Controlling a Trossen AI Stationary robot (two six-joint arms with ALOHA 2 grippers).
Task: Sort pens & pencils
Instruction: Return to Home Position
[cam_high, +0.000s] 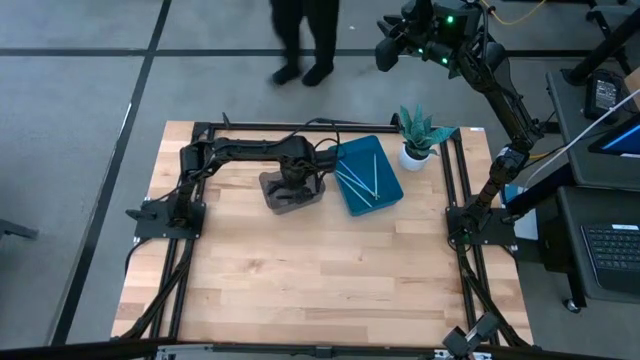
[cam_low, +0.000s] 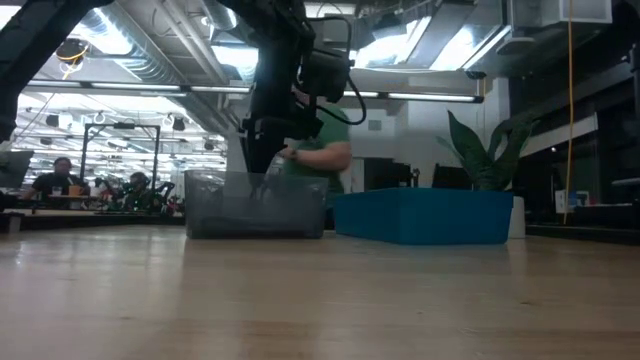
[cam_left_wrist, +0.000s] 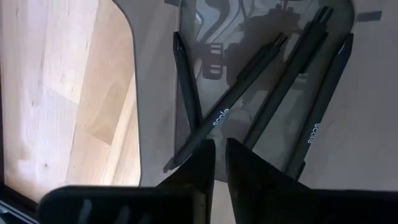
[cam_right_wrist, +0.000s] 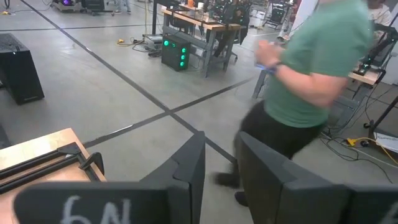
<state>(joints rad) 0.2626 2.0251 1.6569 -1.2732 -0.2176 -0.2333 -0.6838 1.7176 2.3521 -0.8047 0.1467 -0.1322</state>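
Note:
My left gripper (cam_high: 291, 181) (cam_left_wrist: 221, 142) hangs over the grey see-through tray (cam_high: 272, 197) (cam_left_wrist: 140, 93), pointing down, with only a narrow gap between its fingers and nothing in it. Several black pens (cam_left_wrist: 249, 74) lie flat and fanned out on the tray floor just under the fingertips. The low view shows the fingers dipping to the rim of the grey tray (cam_low: 255, 212). Thin light blue sticks (cam_high: 362, 176) lie in the blue tray (cam_high: 388, 192) (cam_low: 425, 216) beside it. My right gripper (cam_high: 388, 50) (cam_right_wrist: 221, 149) is raised high beyond the table's far edge, open and empty.
A green spiky potted plant (cam_high: 418, 132) (cam_low: 490, 150) stands to the right of the blue tray, near the far right corner. A person (cam_high: 305, 40) (cam_right_wrist: 317, 68) stands on the floor beyond the far edge. Bare wood (cam_high: 320, 270) lies nearer than the trays.

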